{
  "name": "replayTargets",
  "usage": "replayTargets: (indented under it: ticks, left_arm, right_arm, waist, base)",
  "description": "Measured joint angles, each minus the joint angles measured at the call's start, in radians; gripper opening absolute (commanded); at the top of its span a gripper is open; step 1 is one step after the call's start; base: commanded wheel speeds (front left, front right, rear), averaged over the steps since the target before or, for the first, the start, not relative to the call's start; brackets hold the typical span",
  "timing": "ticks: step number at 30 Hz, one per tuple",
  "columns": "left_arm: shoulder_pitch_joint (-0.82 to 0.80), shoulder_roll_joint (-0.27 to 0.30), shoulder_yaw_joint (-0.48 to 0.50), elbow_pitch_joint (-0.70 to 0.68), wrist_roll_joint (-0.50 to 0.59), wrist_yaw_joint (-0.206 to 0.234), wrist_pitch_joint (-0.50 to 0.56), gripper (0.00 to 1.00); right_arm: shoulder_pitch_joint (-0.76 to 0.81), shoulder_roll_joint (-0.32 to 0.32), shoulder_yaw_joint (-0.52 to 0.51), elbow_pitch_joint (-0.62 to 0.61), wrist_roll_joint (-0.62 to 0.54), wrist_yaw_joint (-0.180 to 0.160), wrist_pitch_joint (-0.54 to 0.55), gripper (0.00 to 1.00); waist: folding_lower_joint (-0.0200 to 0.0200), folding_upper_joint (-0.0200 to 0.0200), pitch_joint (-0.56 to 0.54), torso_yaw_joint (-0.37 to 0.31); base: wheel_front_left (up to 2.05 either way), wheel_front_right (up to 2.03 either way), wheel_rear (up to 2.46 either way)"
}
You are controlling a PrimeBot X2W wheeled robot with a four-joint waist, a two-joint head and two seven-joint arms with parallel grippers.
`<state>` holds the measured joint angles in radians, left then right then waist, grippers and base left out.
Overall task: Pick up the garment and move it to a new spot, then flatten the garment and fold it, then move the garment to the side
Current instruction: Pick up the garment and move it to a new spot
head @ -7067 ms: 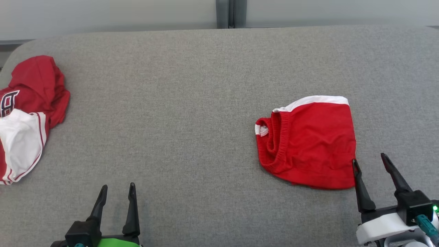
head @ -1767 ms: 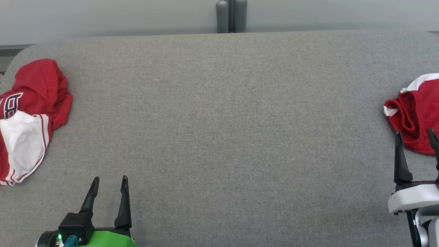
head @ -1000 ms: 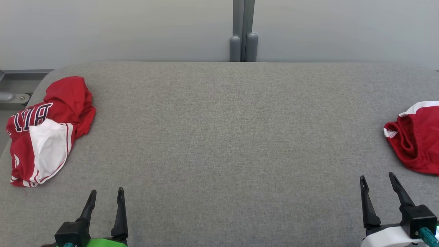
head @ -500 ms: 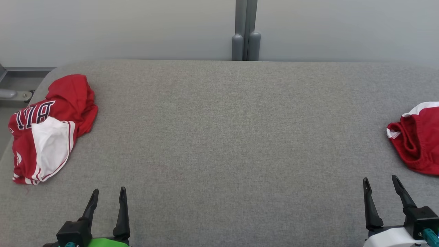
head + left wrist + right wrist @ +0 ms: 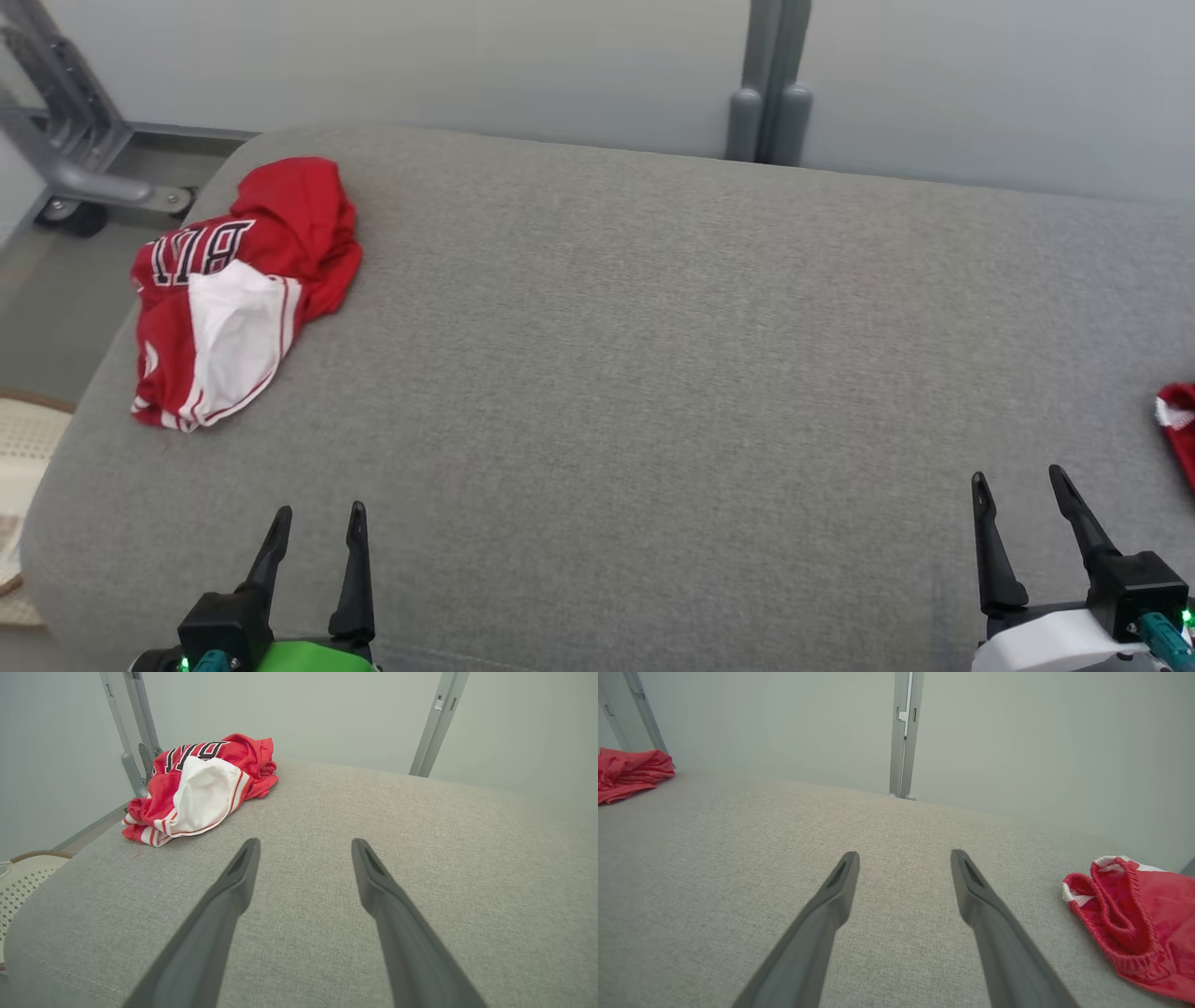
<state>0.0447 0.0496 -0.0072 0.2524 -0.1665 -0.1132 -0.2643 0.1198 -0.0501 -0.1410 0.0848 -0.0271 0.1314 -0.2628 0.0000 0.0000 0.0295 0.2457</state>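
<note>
Garment, one, crumpled, one smaller red piece, left gripper, right gripper, both splayed

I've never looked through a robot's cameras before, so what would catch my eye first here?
A crumpled red shirt with a white panel and black letters lies at the far left corner of the grey padded table. A smaller red cloth sits at the right edge. The left pincer and right pincer are open at the near edge, holding nothing.
</note>
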Motion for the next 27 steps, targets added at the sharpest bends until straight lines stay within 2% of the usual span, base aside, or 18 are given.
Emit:
replayTargets:
  ticks: [4,9,13,21,27]
  left_arm:
    - [0.002,0.0,-0.008,0.0,0.009,0.003,0.0,1.0]
    - [0.028,0.0,0.048,-0.072,-0.021,0.053,0.0,1.0]
    - [0.057,0.001,0.07,-0.111,-0.039,0.08,0.0,1.0]
    - [0.063,0.0,0.059,-0.131,-0.06,0.092,0.0,1.0]
    - [-0.038,0.0,0.044,-0.068,-0.083,0.061,0.0,1.0]
  right_arm:
    - [0.001,0.0,0.017,0.005,0.008,0.0,0.0,1.0]
    - [-0.079,0.0,0.132,0.045,-0.019,0.0,0.0,1.0]
    - [-0.125,-0.015,0.19,0.079,-0.018,0.0,0.0,1.0]
    - [-0.144,-0.021,0.212,0.089,-0.006,0.0,0.0,1.0]
    - [-0.142,-0.052,0.152,0.039,-0.011,0.0,0.0,1.0]
  waist:
    - [0.0,0.0,-0.006,0.087]
    - [0.0,0.0,-0.012,0.194]
    - [0.0,0.0,-0.007,0.253]
    - [0.0,0.0,0.008,0.292]
    - [0.0,0.0,0.041,0.296]
  base:
    - [0.0,0.0,0.0]
    - [0.0,0.0,0.0]
    - [0.0,0.0,0.0]
    - [0.0,0.0,0.0]
    - [0.0,0.0,0.0]
